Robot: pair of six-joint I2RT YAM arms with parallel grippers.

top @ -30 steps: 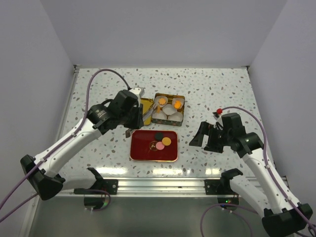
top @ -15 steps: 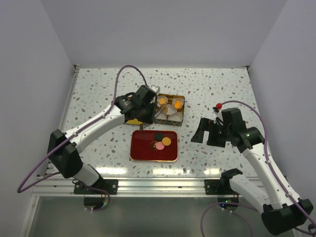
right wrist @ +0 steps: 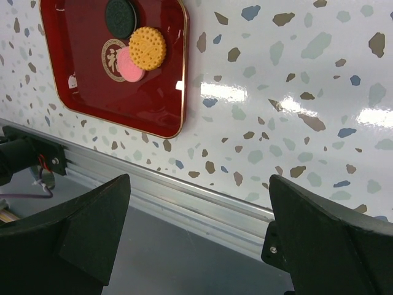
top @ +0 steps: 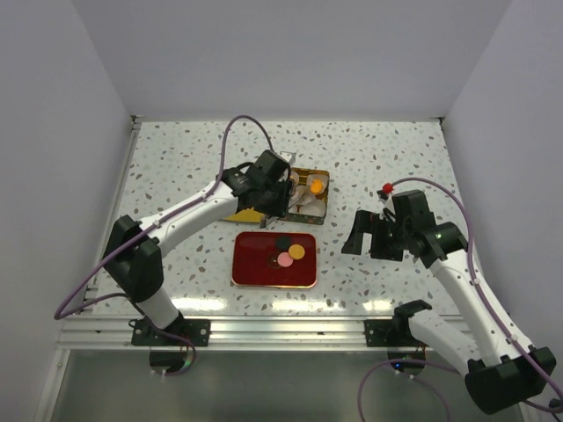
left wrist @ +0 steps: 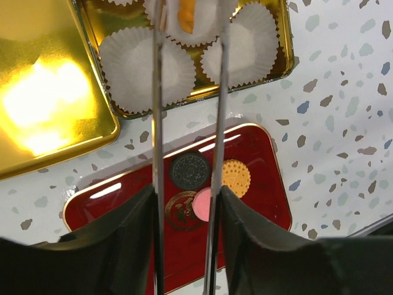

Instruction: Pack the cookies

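Note:
Three cookies lie on the red tray (left wrist: 258, 215): a dark one (left wrist: 189, 171), a yellow one (left wrist: 236, 178) and a pink one (left wrist: 202, 204). My left gripper (left wrist: 187, 196) is shut on a pair of metal tongs (left wrist: 158, 123), whose blades reach over the gold tin (left wrist: 284, 43) of white paper cups (left wrist: 147, 67). An orange cookie (left wrist: 186, 15) sits between the blades over a cup; the tips are cut off, so I cannot tell whether it is pinched. My right gripper (right wrist: 199, 203) hangs open and empty to the right of the tray (top: 255, 268), well back from the table's near edge.
The tin's gold lid (left wrist: 43, 92) lies flat left of the tin (top: 324, 207). Another orange cookie (top: 315, 187) rests in a cup at the tin's far right. An aluminium rail (right wrist: 202, 196) runs along the table's near edge.
My left arm has swung right and farther out, carrying the tongs from beside the lid to over the tin. The right arm has shifted only slightly.

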